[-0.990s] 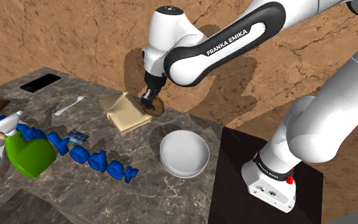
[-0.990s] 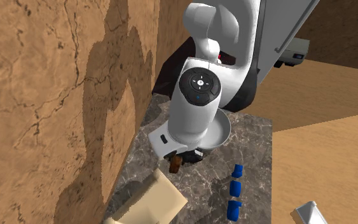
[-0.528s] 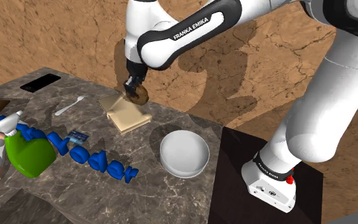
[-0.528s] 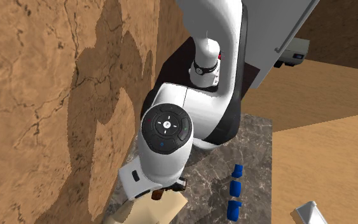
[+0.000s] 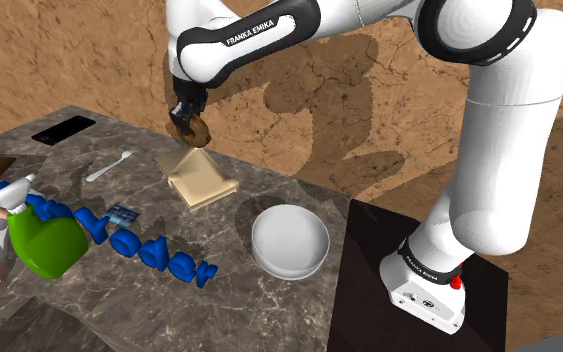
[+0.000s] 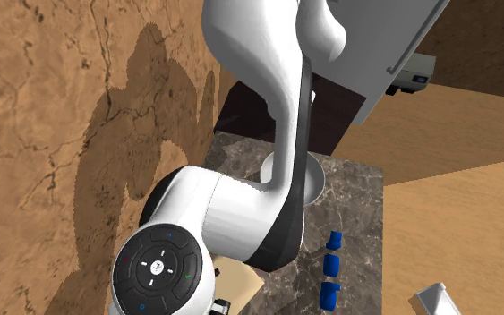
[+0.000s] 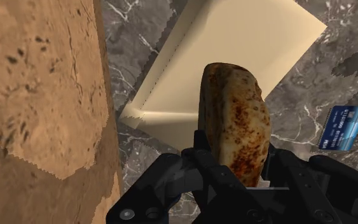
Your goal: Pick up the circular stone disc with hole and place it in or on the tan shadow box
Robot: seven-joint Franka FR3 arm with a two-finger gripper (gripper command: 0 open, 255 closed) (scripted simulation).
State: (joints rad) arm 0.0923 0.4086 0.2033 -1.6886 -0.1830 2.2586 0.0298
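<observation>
Rust-mottled stone disc [image 7: 234, 121], clamped edge-on in hand [image 7: 233, 167], above tan shadow box [image 7: 247, 44]: centre over its floor, lower gently, release low.

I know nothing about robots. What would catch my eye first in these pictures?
The big white arm arches up from its stand, its black gripper clasping a rusty-brown stone disc edge-on above the tan box on the grey veined table. Toward the shoulder view's left, a bright green bottle and a string of blue letters stand out.
</observation>
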